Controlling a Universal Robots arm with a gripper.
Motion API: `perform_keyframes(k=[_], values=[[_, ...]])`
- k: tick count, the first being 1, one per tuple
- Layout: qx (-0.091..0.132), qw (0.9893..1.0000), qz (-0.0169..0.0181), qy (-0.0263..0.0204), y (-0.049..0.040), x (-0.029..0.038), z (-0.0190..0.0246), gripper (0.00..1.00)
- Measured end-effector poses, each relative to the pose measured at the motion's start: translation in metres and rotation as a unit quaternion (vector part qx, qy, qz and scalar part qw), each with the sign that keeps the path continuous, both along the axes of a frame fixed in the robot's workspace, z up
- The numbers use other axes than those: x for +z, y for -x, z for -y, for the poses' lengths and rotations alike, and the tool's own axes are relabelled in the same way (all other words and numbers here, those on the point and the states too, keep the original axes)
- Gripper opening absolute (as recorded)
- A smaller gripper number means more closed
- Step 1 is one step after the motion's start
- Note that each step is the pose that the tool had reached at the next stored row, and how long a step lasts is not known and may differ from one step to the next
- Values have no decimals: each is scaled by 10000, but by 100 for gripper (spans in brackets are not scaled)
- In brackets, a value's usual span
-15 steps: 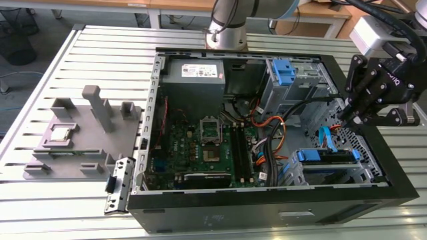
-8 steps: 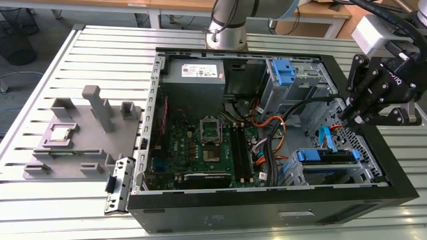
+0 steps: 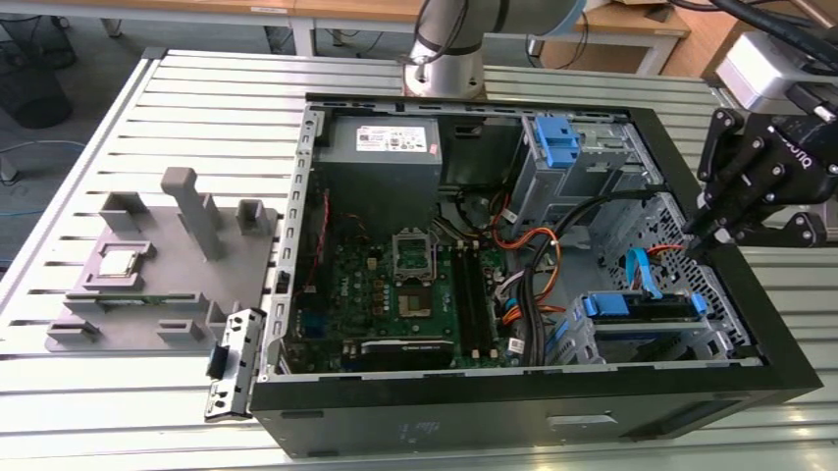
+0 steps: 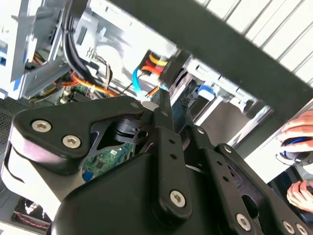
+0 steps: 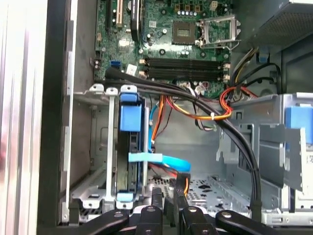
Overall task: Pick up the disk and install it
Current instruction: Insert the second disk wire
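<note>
The disk [image 3: 642, 306] is sitting on edge in the drive cage [image 3: 713, 329] at about 4 o'clock inside the open case [image 3: 524, 412], its blue rails showing at the cage mouth. The first wrist view is showing it [image 5: 131, 147] well down in the slot. So the pick-up is looking done, and the seating step is the one in hand.

The pincer [image 3: 697, 235] is hanging over the case's 3 o'clock edge, above the disk and apart from it. Its fingers are looking slightly open and are gripping nothing, in both wrist views [image 5: 168, 198] [image 4: 175, 100].

A blue cable [image 5: 161, 160] is lying across the bay just beside the disk, with orange and black wires near. Any further press on the disk is calling for a straight line along the rails and for keeping clear of that cable.
</note>
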State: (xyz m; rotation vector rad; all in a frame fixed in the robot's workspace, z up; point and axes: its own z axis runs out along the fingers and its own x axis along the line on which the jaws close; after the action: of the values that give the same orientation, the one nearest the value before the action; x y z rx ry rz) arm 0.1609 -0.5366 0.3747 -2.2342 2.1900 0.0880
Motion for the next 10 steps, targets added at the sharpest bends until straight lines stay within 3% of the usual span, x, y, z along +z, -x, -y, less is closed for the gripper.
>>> perform_keyframes(k=[4,10], values=[[1,10000,-16,-1,-106,-47,-13,24],[0,10000,-46,0,-154,-132,-74,24]])
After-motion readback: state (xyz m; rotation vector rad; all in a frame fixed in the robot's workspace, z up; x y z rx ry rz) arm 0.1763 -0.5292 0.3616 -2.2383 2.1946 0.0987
